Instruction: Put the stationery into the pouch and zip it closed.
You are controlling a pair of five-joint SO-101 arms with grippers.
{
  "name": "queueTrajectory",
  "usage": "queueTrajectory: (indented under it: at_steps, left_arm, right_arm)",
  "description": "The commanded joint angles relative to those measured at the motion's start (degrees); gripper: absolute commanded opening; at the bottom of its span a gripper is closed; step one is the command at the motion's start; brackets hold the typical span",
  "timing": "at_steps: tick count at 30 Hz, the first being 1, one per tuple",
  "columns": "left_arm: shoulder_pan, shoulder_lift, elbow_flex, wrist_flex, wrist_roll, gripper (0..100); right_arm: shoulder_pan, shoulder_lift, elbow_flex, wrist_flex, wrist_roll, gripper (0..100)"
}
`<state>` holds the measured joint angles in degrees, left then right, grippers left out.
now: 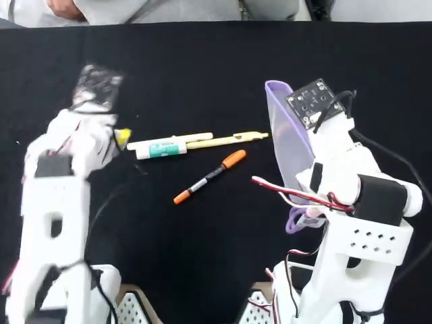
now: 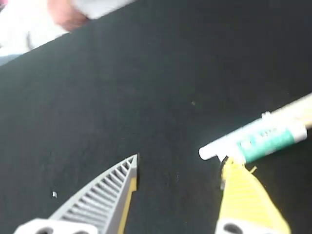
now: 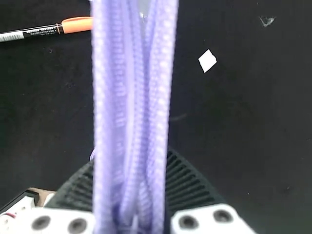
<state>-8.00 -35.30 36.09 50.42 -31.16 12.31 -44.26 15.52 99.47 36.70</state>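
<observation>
**While the pouch hangs pinched, the stationery lies loose on the bench**

Where the right arm (image 1: 364, 202) stands at the near right of the black bench (image 1: 202, 61), we see the right jaws closed on the lilac pouch (image 1: 287, 138). They hold it on edge, so that it rises as a thin upright sheet. In the right wrist view its folded fabric (image 3: 129, 97) runs straight out from between the jaws.

None of the stationery is inside it. An orange marker (image 1: 210, 175) lies slantwise on the cloth between the two arms, its orange cap towards the pouch. Beyond it a white glue stick (image 1: 160, 148) with a teal label lies beside pale yellow pens (image 1: 226, 140), which stretch towards the pouch. A small white scrap (image 3: 207, 60) sits on the bench on the pouch's far side from the marker.

The left arm (image 1: 54, 196) stands at the near left. The left jaws are spread wide, with bare bench between the grey finger (image 2: 105, 195) and the yellow finger (image 2: 243, 195). The yellow tip is not touching the glue stick; it only overlaps its white end (image 2: 253, 139) in the left wrist view. Nothing is gripped there.
</observation>
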Motion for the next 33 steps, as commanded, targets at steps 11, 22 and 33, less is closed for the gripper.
queueTrajectory:
  at_steps: [11,22,33]
  left_arm:
    - [13.0,33.6,-26.2,17.8,-18.7,27]
    - [16.4,51.6,-36.6,17.3,-19.3,27]
    - [16.1,61.7,-44.4,17.4,-19.5,16]
  right_arm:
    - [0.6,-0.9,3.3,1.8,-0.6,1.1]
    - [0.6,-1.0,3.3,1.8,-0.6,1.1]
    - [0.6,-1.0,3.3,1.8,-0.5,1.1]
